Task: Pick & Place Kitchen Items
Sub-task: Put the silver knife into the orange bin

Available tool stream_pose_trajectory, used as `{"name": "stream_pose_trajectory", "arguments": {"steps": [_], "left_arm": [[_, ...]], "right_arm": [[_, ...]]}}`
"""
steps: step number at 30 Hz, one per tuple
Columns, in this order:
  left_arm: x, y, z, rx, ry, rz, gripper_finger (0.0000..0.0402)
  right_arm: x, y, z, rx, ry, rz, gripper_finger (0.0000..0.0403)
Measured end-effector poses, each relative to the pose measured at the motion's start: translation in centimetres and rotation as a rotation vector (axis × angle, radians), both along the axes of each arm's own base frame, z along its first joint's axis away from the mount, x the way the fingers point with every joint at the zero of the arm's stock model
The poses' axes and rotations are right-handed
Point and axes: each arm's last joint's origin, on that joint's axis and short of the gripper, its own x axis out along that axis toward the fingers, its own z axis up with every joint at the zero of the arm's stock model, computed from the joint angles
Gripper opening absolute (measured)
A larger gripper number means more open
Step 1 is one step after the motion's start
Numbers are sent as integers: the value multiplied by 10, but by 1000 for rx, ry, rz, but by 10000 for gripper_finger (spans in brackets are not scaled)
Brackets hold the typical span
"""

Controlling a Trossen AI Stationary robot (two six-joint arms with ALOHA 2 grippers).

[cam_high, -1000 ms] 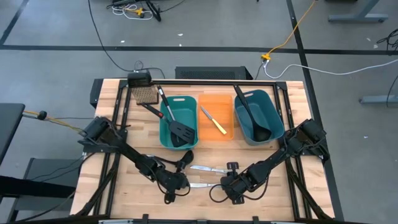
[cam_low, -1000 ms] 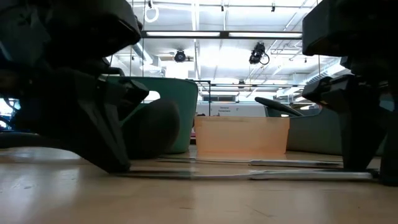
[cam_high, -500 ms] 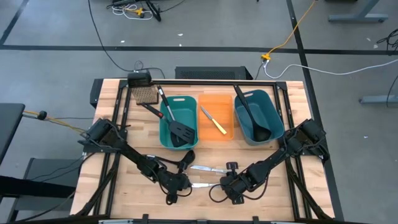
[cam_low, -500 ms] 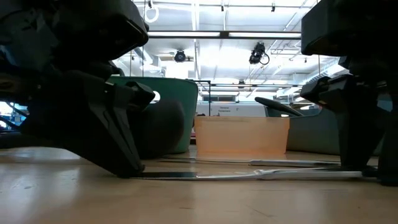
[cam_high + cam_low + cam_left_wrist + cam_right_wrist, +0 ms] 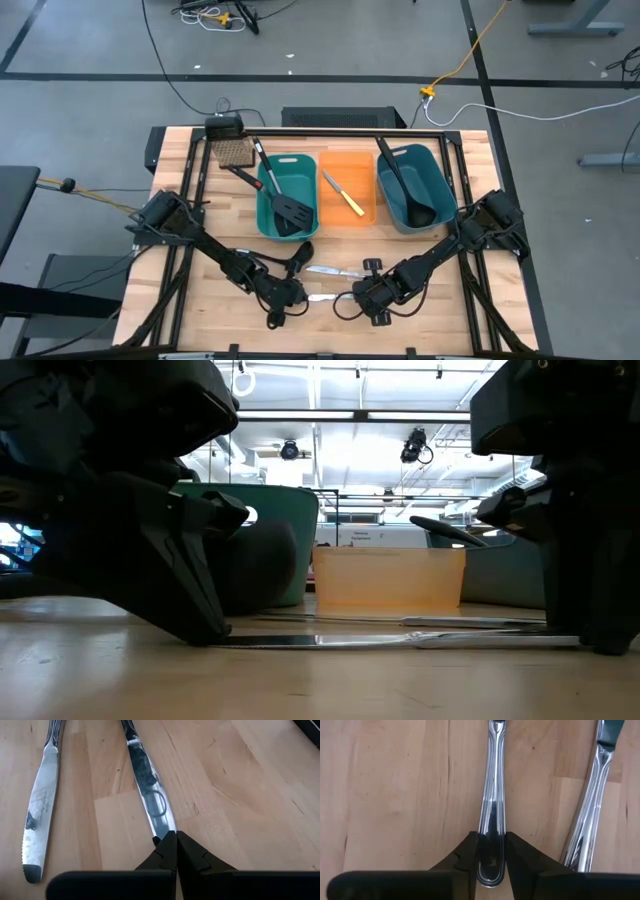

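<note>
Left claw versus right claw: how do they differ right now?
The left claw is fully shut, with its tips at the blade end of the nearer knife. The right claw stands wider, clasping that knife's handle from both sides. Both are down at the tabletop, working the same knife.

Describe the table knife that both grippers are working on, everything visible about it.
The table knife is slim, shiny silver metal, lying flat on the wooden table near its front edge. The right gripper has its fingers on either side of the ridged handle end. The left gripper, shut, rests its tips at the rounded blade tip. A second silver knife lies alongside it, apart.
</note>
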Motion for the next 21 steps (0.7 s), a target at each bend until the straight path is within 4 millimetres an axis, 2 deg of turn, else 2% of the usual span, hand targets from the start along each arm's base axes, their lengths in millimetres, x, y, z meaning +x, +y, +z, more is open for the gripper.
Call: {"name": "stream_pose_trajectory", "arguments": {"steps": [7, 18, 21], "left_arm": [[1, -1, 2, -4, -19, -15, 6], [-3, 2, 22, 10, -48, -35, 28], [-2, 2, 23, 12, -50, -37, 28]], "right_arm": [[-1, 1, 1, -12, -7, 10, 81], [-2, 1, 12, -30, -22, 17, 79], [1, 3, 19, -30, -36, 21, 21]]}}
